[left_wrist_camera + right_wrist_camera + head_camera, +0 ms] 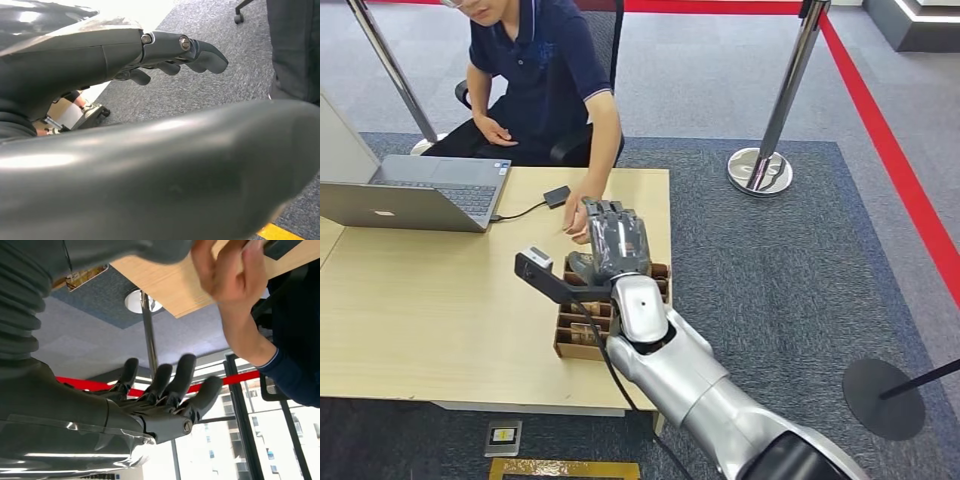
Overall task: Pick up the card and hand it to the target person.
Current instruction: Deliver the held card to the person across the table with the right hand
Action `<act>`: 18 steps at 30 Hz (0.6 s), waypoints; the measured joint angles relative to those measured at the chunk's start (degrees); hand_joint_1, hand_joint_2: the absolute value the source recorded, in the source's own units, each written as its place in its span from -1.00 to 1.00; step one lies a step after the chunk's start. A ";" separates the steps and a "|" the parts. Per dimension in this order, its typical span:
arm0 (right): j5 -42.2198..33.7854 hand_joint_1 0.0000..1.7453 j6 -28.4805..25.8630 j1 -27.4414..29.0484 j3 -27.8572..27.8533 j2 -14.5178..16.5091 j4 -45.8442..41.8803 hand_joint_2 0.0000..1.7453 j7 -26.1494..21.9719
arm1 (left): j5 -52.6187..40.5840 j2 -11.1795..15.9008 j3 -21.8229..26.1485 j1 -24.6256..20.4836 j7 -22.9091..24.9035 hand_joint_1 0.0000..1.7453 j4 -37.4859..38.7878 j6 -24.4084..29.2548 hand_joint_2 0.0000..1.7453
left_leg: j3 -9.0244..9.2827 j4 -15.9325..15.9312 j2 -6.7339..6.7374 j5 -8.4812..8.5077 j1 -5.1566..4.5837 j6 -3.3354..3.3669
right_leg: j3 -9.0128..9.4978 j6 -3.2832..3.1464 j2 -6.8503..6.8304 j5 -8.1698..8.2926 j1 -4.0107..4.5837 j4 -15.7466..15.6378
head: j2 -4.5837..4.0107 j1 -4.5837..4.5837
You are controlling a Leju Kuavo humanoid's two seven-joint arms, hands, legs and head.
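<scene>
My right hand (pixel 616 240) reaches out over the far end of a cardboard divider box (pixel 573 335) on the wooden table (pixel 433 310). Its fingers are spread and hold nothing, as the right wrist view also shows of the hand (pixel 166 390). A seated person's hand (pixel 578 222) is held above the table close beside my fingers, its fingers curled together (pixel 226 270). I cannot make out the card in that hand or anywhere else. My left hand (pixel 170 52) hangs over grey carpet with its fingers extended and nothing in them.
An open laptop (pixel 410 190) stands at the table's left, with a small black device (pixel 556 196) cabled to it near the person. A barrier post (pixel 760 168) stands on the carpet to the right, and a round black base (pixel 882 397) lies further right.
</scene>
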 joint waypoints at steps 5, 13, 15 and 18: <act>-0.05 -1.00 -2.33 0.03 -0.04 -0.12 1.11 -1.00 -0.10 | -0.20 0.00 0.00 0.00 0.00 -1.00 0.00 -0.04 -1.00 | 0.00 0.01 0.00 0.00 0.00 0.00 | -0.01 0.00 0.00 0.00 0.00 0.00 | 0.00 0.00; 0.82 -1.00 -5.93 1.85 -1.37 -1.84 -1.07 -1.00 -0.46 | -0.14 -0.01 0.00 -0.01 -0.06 -1.00 0.00 -0.12 -1.00 | 0.01 0.03 -0.01 0.00 0.00 0.00 | -0.03 0.00 0.00 0.00 0.00 -0.02 | 0.00 0.00; 2.72 -1.00 -7.79 4.43 -3.00 -3.50 -4.98 -1.00 -0.09 | 0.03 -0.02 0.00 0.02 -0.39 -1.00 0.00 -0.23 -1.00 | 0.01 0.04 -0.02 0.00 -0.01 0.01 | -0.02 0.00 0.00 0.00 0.00 -0.04 | 0.00 0.01; 6.79 -1.00 -9.70 10.53 -7.76 -6.97 -14.27 -1.00 0.41 | 0.26 -0.03 0.00 0.11 -1.55 -1.00 0.01 -0.69 -1.00 | -0.01 0.06 -0.06 -0.02 -0.01 0.03 | 0.00 0.01 0.00 0.00 0.00 -0.08 | 0.00 0.02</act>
